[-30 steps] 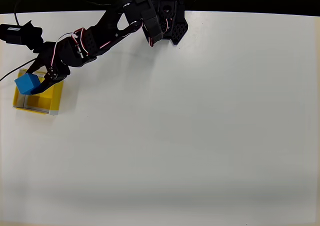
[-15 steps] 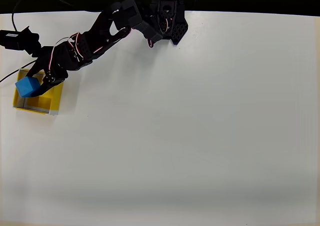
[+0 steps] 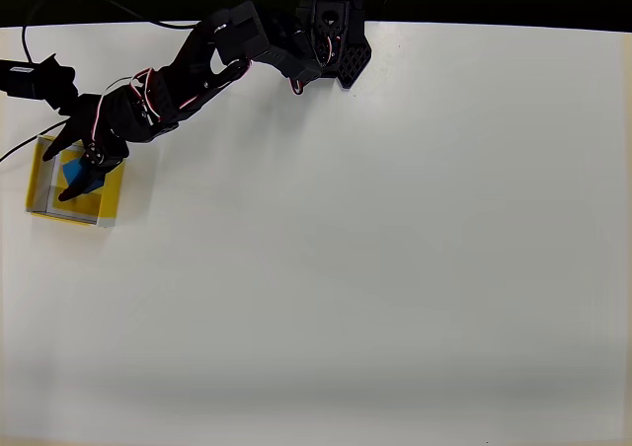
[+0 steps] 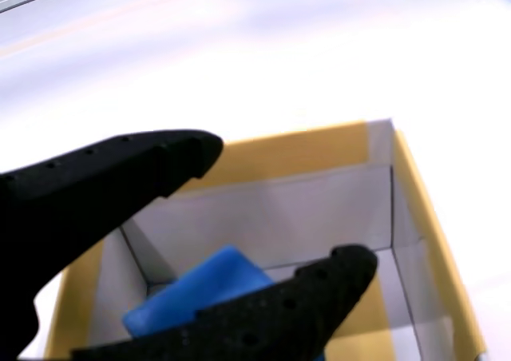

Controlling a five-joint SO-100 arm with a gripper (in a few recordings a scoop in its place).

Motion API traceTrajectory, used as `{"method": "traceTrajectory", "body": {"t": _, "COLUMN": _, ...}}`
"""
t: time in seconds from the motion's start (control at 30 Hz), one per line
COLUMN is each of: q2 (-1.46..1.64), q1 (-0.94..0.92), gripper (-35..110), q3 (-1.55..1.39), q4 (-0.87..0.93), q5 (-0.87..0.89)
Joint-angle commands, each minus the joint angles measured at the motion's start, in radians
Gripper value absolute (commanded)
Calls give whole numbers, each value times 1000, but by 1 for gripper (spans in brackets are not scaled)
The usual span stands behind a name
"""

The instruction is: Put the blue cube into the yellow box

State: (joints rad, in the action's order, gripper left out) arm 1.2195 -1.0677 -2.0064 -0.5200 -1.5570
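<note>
Since the earlier frames, the hand (image 3: 79,175) has lowered from above the box (image 3: 39,191) into its opening, and the cube (image 3: 73,170) has dropped from rim level to inside the walls. Fingers (image 4: 120,177) stand apart. Cube (image 4: 200,293) lies beneath one of them, inside the box (image 4: 279,209); contact cannot be determined. Box rests on the table (image 3: 395,249).
</note>
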Motion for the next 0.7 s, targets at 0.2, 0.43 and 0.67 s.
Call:
{"method": "traceTrajectory", "body": {"t": 0.2, "q2": 236, "q1": -9, "gripper": 30, "q3": -21, "q4": -43, "q5": -40}}
{"method": "traceTrajectory", "body": {"t": 0.43, "q2": 548, "q1": 35, "gripper": 19, "q3": -150, "q4": 138, "q5": -83}}
{"method": "traceTrajectory", "body": {"t": 0.67, "q2": 864, "q1": 89, "gripper": 11, "q3": -403, "q4": 311, "q5": -146}}
